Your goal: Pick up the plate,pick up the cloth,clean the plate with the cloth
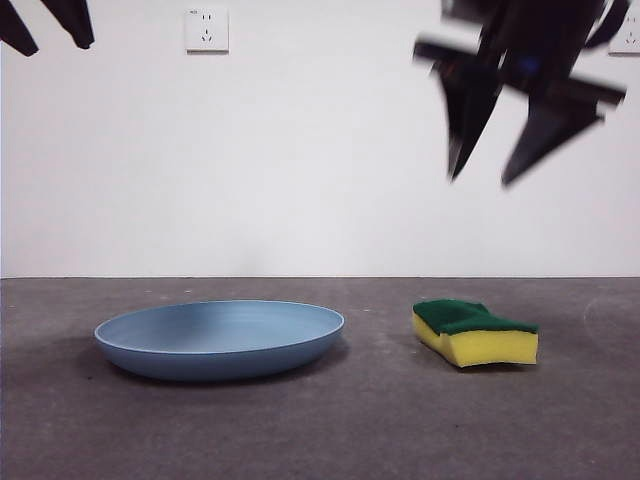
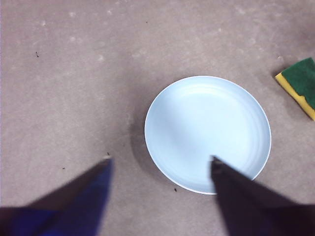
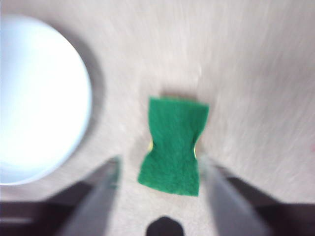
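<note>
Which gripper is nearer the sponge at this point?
Right. The right gripper hangs open above the sponge, jaws either side of it in its wrist view. The left gripper is open above the plate, with the sponge off to one side.

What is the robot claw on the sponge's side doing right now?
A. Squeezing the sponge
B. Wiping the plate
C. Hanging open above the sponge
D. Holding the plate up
C: the right gripper hangs open in the air above the sponge, which lies on the table beside the plate.
</note>
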`<act>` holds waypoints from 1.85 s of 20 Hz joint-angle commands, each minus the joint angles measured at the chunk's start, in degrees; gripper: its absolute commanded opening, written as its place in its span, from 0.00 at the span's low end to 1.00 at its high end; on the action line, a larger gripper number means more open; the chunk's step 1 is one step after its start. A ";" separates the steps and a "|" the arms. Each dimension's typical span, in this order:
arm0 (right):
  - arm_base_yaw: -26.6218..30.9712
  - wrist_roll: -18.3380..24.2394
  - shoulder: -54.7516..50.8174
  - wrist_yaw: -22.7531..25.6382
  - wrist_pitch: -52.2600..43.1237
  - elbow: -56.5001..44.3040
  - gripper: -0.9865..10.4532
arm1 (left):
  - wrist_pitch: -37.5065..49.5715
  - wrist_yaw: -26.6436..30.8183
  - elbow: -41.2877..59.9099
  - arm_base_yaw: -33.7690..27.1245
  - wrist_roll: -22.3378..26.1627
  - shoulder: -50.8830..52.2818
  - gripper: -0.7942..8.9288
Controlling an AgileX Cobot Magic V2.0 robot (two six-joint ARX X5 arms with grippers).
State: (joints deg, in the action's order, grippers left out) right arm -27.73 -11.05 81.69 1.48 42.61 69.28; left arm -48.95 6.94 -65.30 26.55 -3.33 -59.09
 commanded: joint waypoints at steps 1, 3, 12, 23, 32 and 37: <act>-0.09 2.12 -4.94 0.28 -0.11 -0.42 0.08 | 1.51 0.11 0.22 0.13 3.52 0.11 0.07; -0.09 3.21 -9.40 0.33 -0.11 -0.42 0.08 | 3.87 0.07 0.22 0.15 4.04 0.24 0.07; -2.21 6.01 -22.45 8.17 -1.57 -3.48 0.08 | 16.92 -3.98 5.62 2.62 4.85 6.19 0.07; -6.78 5.11 -38.36 9.55 -11.45 -22.40 0.09 | 29.53 -1.11 30.38 2.67 -3.58 26.69 0.08; -6.80 5.11 -38.36 9.38 -11.26 -22.40 0.09 | 29.35 -1.09 30.38 2.67 -3.58 23.98 0.08; -6.80 5.11 -38.36 9.38 -11.23 -22.40 0.09 | 28.79 -0.04 30.38 -1.46 4.83 29.75 0.08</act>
State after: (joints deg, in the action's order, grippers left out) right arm -34.50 -5.58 43.38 10.92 31.66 47.22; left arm -20.84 6.72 -35.14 25.56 -1.89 -29.98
